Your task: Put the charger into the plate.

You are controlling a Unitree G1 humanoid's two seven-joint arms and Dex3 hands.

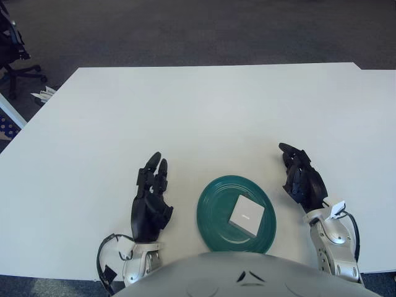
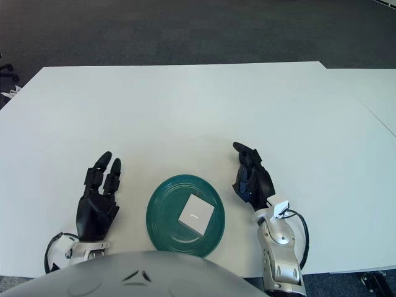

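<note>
Charger (image 1: 245, 214) is seen lying flat inside the plate (image 1: 212, 216), toward its right half, turned slightly off square. It is a small white square block with rounded edges and a faint grey mark on the top face; no cable can be made out. Plate is dark teal, round, with concentric ridges, set on the white desk (image 1: 204, 111) at the near edge, between the two hands. Left robot hand (image 1: 151, 201) is shown left of the plate, fingers extended and relaxed, nothing held. Right robot hand (image 1: 302, 176) is shown right of the plate, fingers loosely open, nothing held. Neither hand is touching plate or charger.
</note>
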